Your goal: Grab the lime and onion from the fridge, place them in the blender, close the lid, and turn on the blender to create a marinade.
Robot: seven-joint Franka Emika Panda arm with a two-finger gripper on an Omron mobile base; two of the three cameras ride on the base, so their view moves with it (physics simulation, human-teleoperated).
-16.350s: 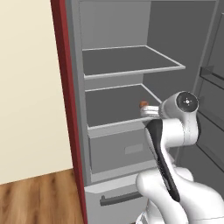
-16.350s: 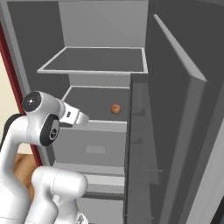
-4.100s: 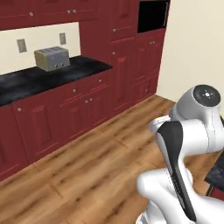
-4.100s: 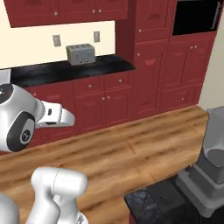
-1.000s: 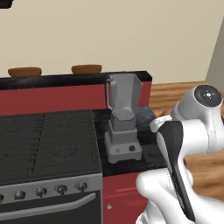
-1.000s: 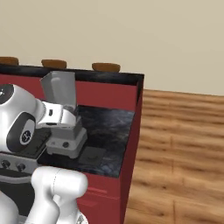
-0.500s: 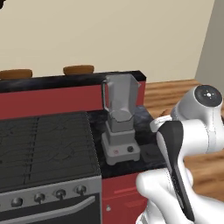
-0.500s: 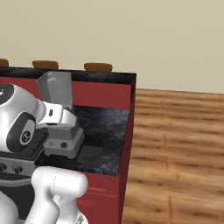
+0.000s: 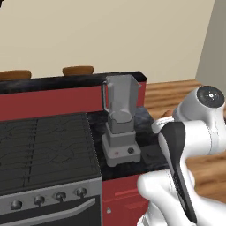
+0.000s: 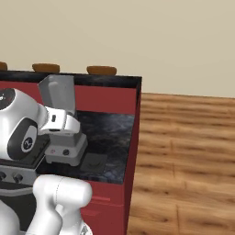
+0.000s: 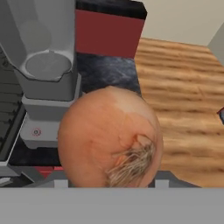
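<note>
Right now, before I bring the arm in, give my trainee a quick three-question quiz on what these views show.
1. True or false: the tool holds the onion.
2. Is the blender jar's mouth A) capped by the lid, or B) uncovered?
3. Which appliance stands directly beside the blender on the counter?

Key:
1. True; in the hand view the onion sits right at the tool, in front of the blender.
2. B; the lid lies flat on the counter beside the blender's base.
3. The stove.

Orange-brown onion (image 11: pixel 109 138) close before the camera, grey blender (image 9: pixel 120 121) upright, jar open, on dark counter (image 9: pixel 145 121)
</note>
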